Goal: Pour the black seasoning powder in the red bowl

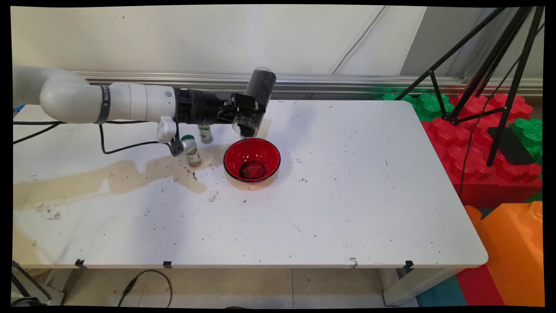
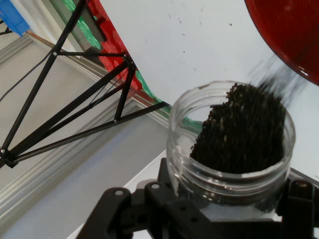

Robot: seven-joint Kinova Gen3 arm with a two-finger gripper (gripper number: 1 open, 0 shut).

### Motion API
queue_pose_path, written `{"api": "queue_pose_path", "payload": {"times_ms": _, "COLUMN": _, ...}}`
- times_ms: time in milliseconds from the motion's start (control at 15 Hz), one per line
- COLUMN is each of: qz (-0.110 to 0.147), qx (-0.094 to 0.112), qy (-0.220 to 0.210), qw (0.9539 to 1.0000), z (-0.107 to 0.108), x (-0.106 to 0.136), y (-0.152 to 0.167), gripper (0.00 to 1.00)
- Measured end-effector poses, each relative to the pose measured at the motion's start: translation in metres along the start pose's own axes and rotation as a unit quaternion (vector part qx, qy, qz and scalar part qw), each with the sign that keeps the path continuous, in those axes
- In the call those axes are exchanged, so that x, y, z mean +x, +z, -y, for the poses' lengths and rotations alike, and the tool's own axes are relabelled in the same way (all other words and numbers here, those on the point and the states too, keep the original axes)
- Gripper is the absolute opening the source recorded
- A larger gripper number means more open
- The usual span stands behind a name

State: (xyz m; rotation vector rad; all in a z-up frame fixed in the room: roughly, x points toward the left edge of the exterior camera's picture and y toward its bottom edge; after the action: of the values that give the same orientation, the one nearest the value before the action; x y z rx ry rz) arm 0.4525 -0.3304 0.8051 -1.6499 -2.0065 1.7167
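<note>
- My arm (image 1: pixel 108 102) is stretched out pretty much level across the back left of the table (image 1: pixel 347 208), coming in from the left, wrist rolled over.
- My gripper (image 1: pixel 248 114) is clamped around a clear jar (image 1: pixel 257 100) full of dark grains. It's tipped mouth-down toward the near side, base sticking up toward the wall.
- In the hand view the jar (image 2: pixel 234 144) sits squeezed between my jaws, and the grains (image 2: pixel 241 129) are piled at the open mouth, some streaking off toward the bowl (image 2: pixel 294 35).
- The red bowl (image 1: pixel 252 160) stands on the table right under the jar's mouth, not touching it. A dark patch of grains (image 1: pixel 253 170) already sits in its bottom.
- Just left of the bowl is a small bottle (image 1: pixel 191 150) with a green-and-white cap, upright. A second small bottle (image 1: pixel 205 133) stands behind it, partly hidden by my wrist.
- My arm's brownish shadow (image 1: pixel 108 178) runs across the left of the table, with dark specks scattered around.
- Off the table's right side: black tripod (image 1: pixel 491 69) legs over red and green blocks (image 1: pixel 473 139), plus an orange one (image 1: pixel 512 248) nearer the camera.
</note>
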Motion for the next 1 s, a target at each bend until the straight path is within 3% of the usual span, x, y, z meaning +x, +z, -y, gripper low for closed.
{"api": "queue_pose_path", "payload": {"times_ms": 1000, "qz": 0.006, "qx": 0.005, "qy": 0.025, "qw": 0.9996, "z": 0.0032, "x": 0.0007, "y": -0.0044, "gripper": 0.00}}
